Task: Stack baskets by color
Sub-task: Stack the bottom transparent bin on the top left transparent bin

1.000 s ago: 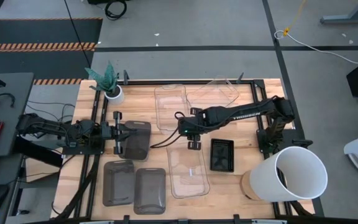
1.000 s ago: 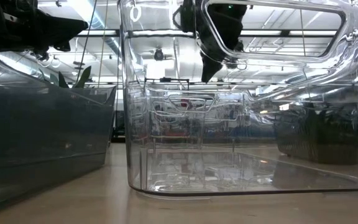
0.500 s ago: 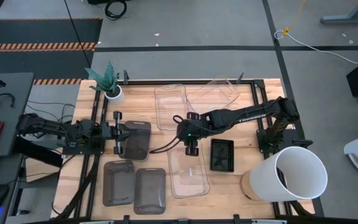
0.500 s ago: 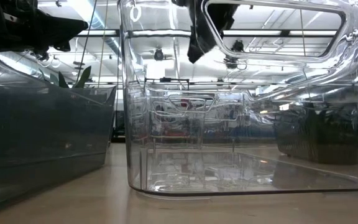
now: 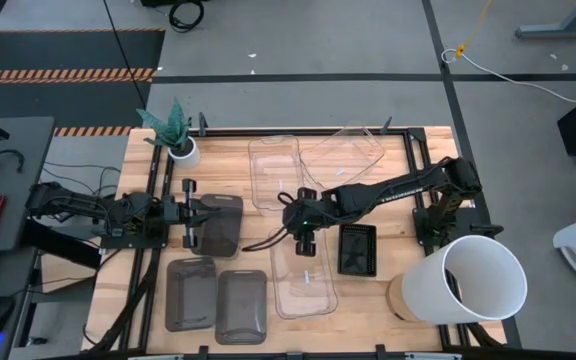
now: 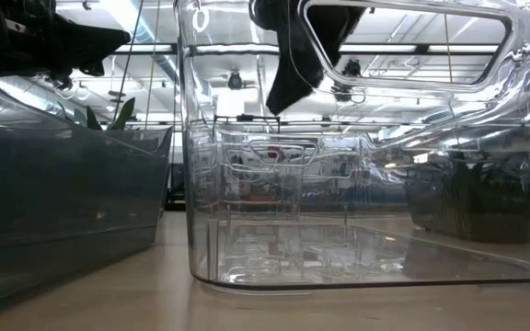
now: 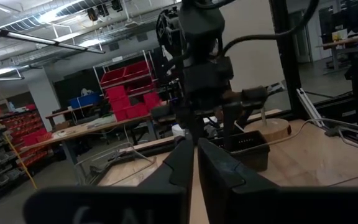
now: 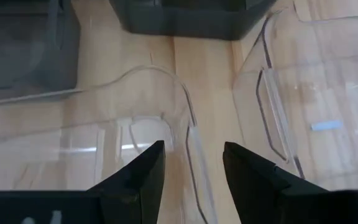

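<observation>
A clear basket (image 5: 303, 272) stands near the table's middle; it fills the low view (image 6: 357, 184). My right gripper (image 5: 306, 243) hangs open over its far end, slanting down. In the right wrist view (image 8: 191, 168) its fingers stand on either side of that basket's rounded rim (image 8: 182, 106) without touching it. A second clear basket (image 5: 273, 170) and a tilted third (image 5: 343, 150) lie at the far side. Three dark grey baskets (image 5: 190, 292) (image 5: 240, 305) (image 5: 223, 225) sit on the left. A black perforated basket (image 5: 356, 248) is to the right of my right gripper. My left gripper (image 7: 196, 155) waits shut at the left, above the third grey basket.
A lamp with a big white shade stands at the near right corner. A small white plant pot (image 5: 180, 148) stands at the far left. A black frame (image 5: 153, 200) runs around the tabletop. Bare wood shows between the baskets.
My right gripper has moved a little toward the table's near edge and left, and has tipped more steeply downward over the near clear basket's far end. It has stayed open. The baskets have not moved.
</observation>
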